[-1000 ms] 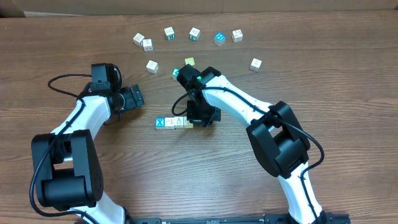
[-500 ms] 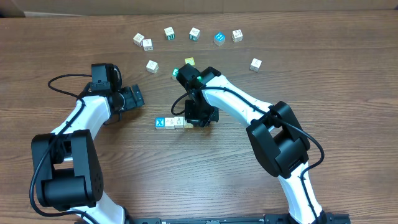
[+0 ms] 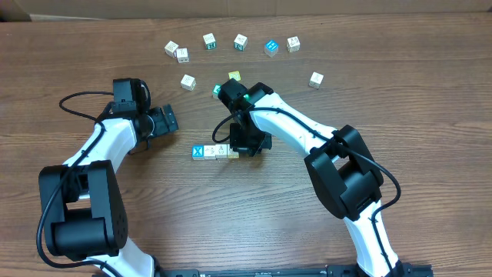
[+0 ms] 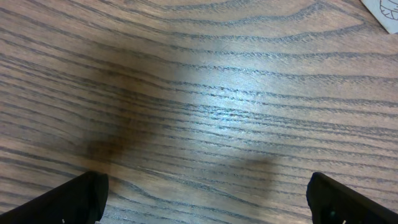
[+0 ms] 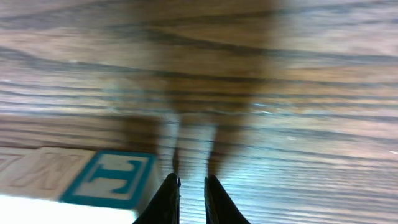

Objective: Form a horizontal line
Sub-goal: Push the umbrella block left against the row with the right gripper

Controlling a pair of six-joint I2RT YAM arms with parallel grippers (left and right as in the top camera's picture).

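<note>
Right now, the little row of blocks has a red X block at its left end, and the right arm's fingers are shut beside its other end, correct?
Not quite. The overhead view shows the X block at the left end of the row is blue, not red. The rest holds: the right arm's fingers are shut beside its other end.

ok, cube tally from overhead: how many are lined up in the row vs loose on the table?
Cubes in the row: 5
Loose cubes: 10, one of them partly hidden
Total: 15
</note>
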